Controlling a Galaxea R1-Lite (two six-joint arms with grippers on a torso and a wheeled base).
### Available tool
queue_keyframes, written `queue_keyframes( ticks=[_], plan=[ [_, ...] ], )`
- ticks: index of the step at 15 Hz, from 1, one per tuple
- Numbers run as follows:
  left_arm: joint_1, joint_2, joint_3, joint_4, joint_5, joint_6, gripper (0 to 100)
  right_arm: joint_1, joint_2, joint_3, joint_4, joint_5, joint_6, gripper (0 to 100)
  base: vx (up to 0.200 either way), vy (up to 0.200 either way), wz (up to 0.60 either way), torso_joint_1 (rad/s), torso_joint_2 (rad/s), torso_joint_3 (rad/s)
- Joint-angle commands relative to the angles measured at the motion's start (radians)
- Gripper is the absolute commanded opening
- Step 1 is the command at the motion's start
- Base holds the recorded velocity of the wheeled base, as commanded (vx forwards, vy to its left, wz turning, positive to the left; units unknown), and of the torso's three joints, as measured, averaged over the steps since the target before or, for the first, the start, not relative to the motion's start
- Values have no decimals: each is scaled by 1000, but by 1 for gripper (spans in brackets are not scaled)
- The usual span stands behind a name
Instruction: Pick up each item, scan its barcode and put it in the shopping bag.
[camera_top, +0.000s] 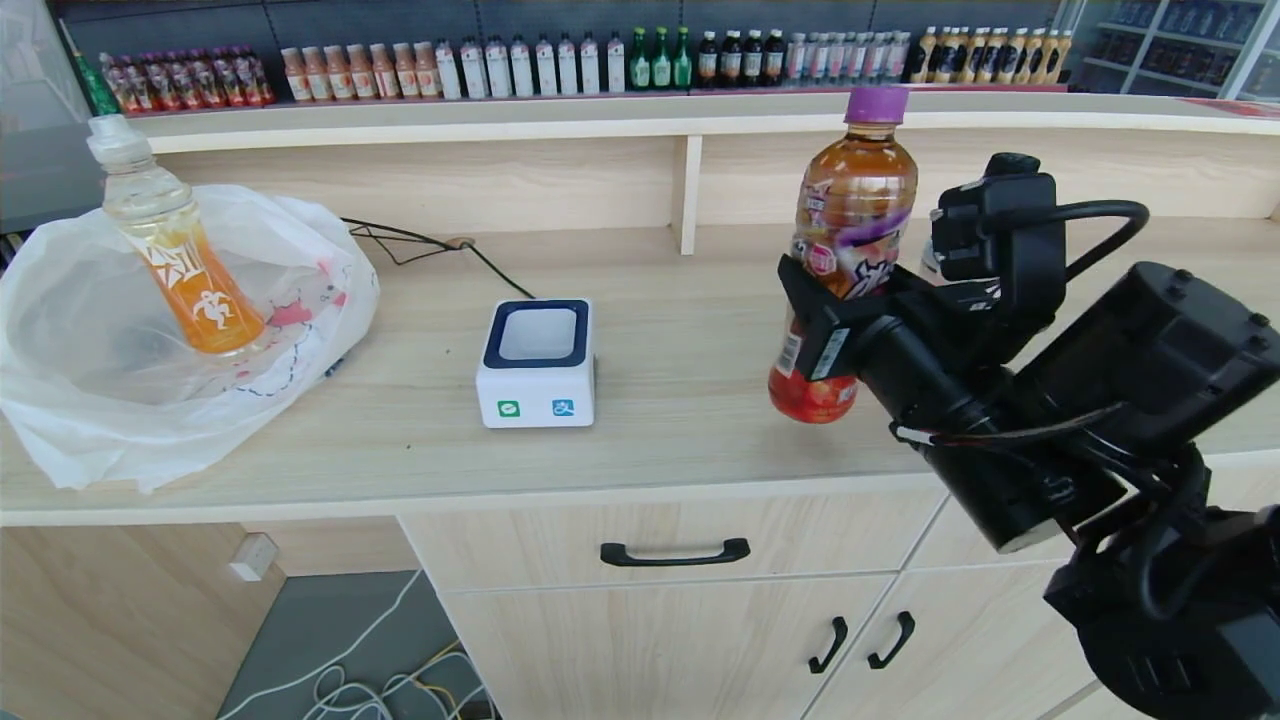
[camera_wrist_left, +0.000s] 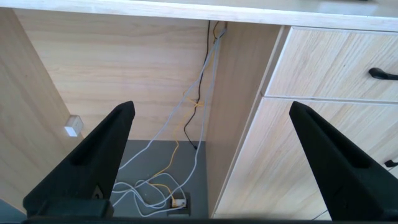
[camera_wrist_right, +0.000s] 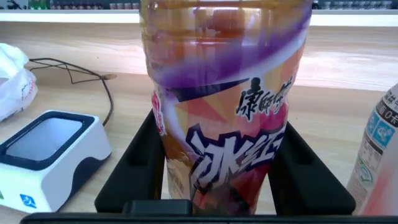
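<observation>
The matte black right arm (camera_top: 1100, 400) was built of thick cylindrical segments, with small screws dotting the rounded joint housing (camera_top: 1190, 330) at its three o'clock end. A boxy black camera mount (camera_top: 995, 225) sat at twelve o'clock, and a glossy black cable (camera_top: 1110, 212) arched from it toward two o'clock. The right gripper (camera_top: 840, 295) had flat black fingers. The left gripper (camera_wrist_left: 211, 112) had two tapering, wedge-shaped black fingers (camera_wrist_left: 93, 168).
</observation>
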Motion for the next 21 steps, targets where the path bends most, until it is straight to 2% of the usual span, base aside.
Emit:
queue_keyframes(
  ticks=[1, 4, 9, 14, 16, 21],
  plan=[
    [0, 0, 0, 0, 0, -2, 100, 40, -110, 101, -3, 0, 1, 0, 0, 0, 0, 0, 0, 0],
    [0, 0, 0, 0, 0, -2, 100, 50, -184, 241, -48, 2, 29, 0, 0, 0, 0, 0, 0, 0],
    [0, 0, 0, 0, 0, -2, 100, 50, -191, 304, -97, 14, 99, 0, 0, 0, 0, 0, 0, 0],
    [1, 0, 0, 0, 0, 0, 100, 47, -190, 276, -95, 200, 204, 0, 0, 0, 0, 0, 0, 0],
    [0, 0, 0, 0, 0, -2, 100, 47, -187, 274, -95, 288, 285, 0, 0, 0, 0, 0, 0, 0],
    [0, 0, 0, 0, 0, 0, 100, 49, -182, 254, -98, 454, 363, 0, 0, 0, 0, 0, 0, 0]
  ],
)
